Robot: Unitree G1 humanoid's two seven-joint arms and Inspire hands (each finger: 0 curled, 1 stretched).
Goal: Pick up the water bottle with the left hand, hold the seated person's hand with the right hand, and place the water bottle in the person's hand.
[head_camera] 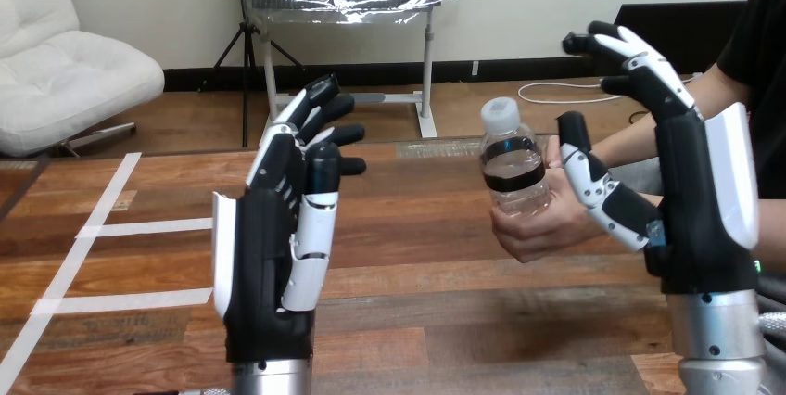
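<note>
Head view: left robot hand [269,228] upright, open above surface [445,321]; right robot hand [704,191] open beside person's hand [533,228] holding water bottle [513,168].

Two robot hands, left hand [267,237] and right hand [697,200], one water bottle [514,177], a person's two hands, one table [445,321].

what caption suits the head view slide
The person's hand holds the water bottle; left hand open over table, right hand open beside it.

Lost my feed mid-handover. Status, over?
Left hand open, empty, raised. Right hand open beside the person's hand. Clear plastic water bottle, white cap, held in that hand. Nothing obstructing.
</note>
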